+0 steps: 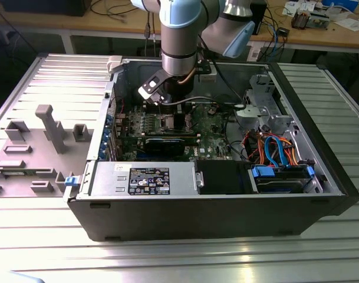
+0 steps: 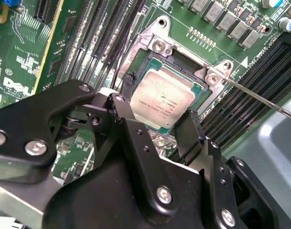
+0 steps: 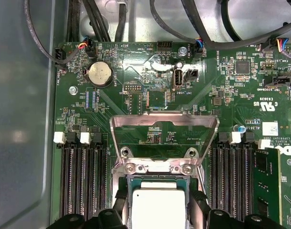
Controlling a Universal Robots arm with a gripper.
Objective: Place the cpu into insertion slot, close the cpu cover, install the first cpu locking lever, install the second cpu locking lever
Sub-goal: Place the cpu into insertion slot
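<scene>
The square, silver-topped chip (image 2: 167,98) is lying level in the dark-framed socket (image 2: 181,58), its green edge showing. The silver window-frame cover (image 3: 135,118) is standing raised on its hinge. In the exterior view, the socket is sitting at 11 o'clock from centre.

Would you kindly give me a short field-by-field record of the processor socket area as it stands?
Tool: the black end effector is part open around the silver-grey square cpu, one finger each side.
Cpu position: over the silver-rimmed square insertion slot; seating unclear.
Cover: the thin silver metal frame cpu cover stands raised, open.
Lever: a thin metal rod juts free beside the slot, unlatched.
Setting: green circuit board inside an open dark computer case.
</scene>
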